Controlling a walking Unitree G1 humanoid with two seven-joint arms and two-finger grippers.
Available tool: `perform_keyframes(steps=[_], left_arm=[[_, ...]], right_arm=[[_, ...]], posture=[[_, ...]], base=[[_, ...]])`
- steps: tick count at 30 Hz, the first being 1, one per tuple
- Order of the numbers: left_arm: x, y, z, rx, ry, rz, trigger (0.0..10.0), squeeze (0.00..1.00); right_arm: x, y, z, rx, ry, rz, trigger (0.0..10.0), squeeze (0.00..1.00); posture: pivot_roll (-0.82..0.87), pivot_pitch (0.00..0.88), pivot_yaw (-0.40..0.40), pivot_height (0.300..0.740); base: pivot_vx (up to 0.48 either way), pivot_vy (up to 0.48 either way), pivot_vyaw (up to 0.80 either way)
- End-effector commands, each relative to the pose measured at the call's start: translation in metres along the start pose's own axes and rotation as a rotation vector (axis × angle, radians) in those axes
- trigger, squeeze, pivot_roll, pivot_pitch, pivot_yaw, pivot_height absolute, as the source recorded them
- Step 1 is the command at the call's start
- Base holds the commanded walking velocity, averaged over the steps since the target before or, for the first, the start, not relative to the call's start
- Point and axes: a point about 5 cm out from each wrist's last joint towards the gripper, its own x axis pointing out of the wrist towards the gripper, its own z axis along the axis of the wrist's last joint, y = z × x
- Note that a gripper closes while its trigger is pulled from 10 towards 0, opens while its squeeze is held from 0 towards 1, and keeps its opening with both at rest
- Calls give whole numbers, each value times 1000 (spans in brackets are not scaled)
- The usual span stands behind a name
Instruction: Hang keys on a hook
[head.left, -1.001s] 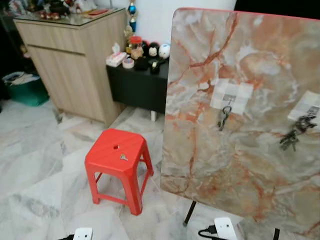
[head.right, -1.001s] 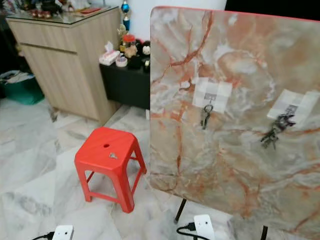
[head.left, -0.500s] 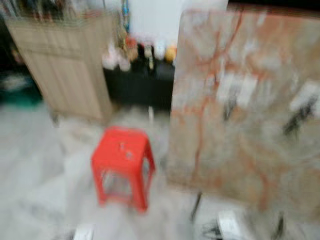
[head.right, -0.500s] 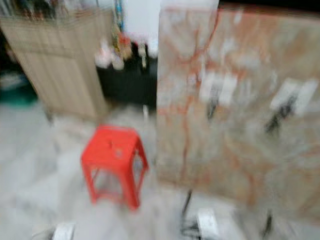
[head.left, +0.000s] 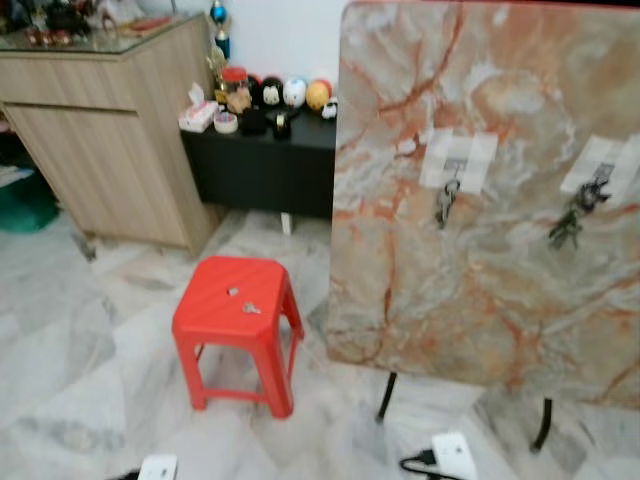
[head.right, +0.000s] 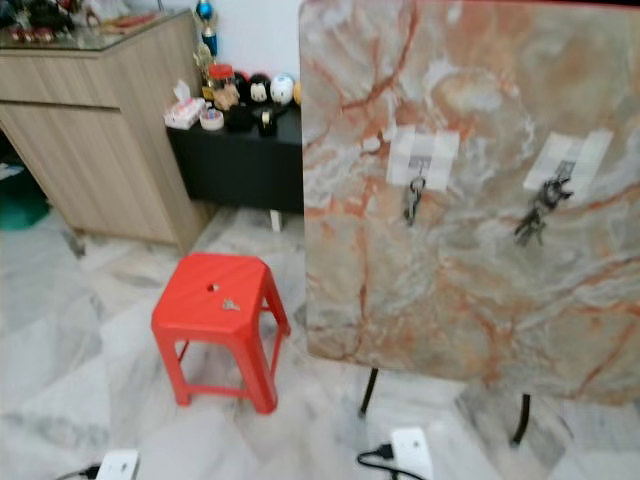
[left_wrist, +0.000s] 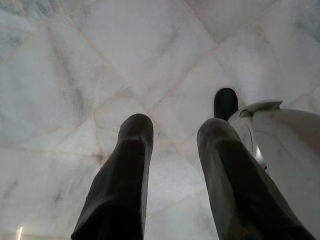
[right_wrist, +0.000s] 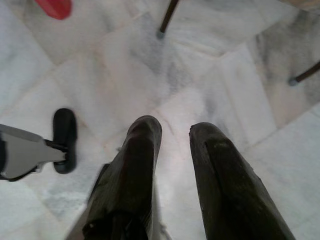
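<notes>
Nearest, hanging idle over the marble floor (left_wrist: 75, 75): left gripper (left_wrist: 172, 131) with jaws spread and holding nothing, beside a white robot foot (left_wrist: 280, 145). Likewise the right gripper (right_wrist: 175, 131), jaws parted and empty, above pale tiles.

Further out, standing on the floor left of the board: red plastic stool (head.left: 240, 310), with a small key (head.left: 250, 308) lying on its seat near the centre hole.

Just right of the stool, propped upright on thin black legs: a marble-patterned board (head.left: 480, 300). Taped to its upper part, two pale patches, each with a hook: single hanging key (head.left: 443, 205) on the left one, bunch of keys (head.left: 572, 220) on the right one.

Farthest back, against the wall: wooden cabinet (head.left: 110, 140) at left, and beside it a low black bench (head.left: 260, 165) carrying small figurines (head.left: 285, 95).
</notes>
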Motion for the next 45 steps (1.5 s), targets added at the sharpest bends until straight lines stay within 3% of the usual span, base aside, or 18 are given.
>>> perform_keyframes(steps=[1,16,45], left_arm=[[0,-3,-2,13,11,-7,10000,0],[2,-13,1,16,6,-20,10000,0],[2,-15,-2,30,14,-25,10000,0]], right_arm=[[0,-8,0,7,-1,-20,10000,0],[0,-8,0,5,-1,-19,10000,0],[0,-7,1,1,-2,-16,10000,0]], posture=[[8,0,13,740],[10,0,13,740],[15,0,15,740]], base=[[0,337,0],[0,337,0],[0,426,0]])
